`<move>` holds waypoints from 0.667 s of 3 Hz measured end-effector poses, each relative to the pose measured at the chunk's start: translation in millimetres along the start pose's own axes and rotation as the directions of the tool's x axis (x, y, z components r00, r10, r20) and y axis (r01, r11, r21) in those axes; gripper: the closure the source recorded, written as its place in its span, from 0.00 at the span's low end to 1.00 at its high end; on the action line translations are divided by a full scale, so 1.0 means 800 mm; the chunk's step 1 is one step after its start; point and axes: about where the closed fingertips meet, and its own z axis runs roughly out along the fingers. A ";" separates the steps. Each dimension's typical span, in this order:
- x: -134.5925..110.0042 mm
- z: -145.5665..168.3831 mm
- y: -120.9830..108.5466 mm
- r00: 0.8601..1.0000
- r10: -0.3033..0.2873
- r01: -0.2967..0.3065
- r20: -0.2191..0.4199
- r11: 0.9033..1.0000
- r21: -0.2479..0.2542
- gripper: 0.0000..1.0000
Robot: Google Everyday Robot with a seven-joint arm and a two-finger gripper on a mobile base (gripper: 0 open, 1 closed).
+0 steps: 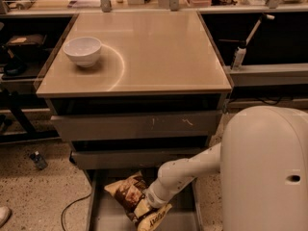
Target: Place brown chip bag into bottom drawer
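Low down, gripper (145,206) against brown chip bag (124,191)

No text that I can read.
The bag (126,192) has dark lettering on its lower end, but I cannot make out the letters; my gripper (147,205) is at this bag, over the bottom drawer (105,218).

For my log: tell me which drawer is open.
The bottom drawer: only its floor shows, with the claw and bag over it; the upper two show only fronts.
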 end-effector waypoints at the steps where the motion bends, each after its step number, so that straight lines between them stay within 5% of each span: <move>1: -0.006 0.034 0.000 1.000 0.015 -0.014 0.024 1.000 -0.018 1.00; 2: -0.023 0.055 -0.012 0.996 0.036 -0.036 0.085 0.999 -0.012 1.00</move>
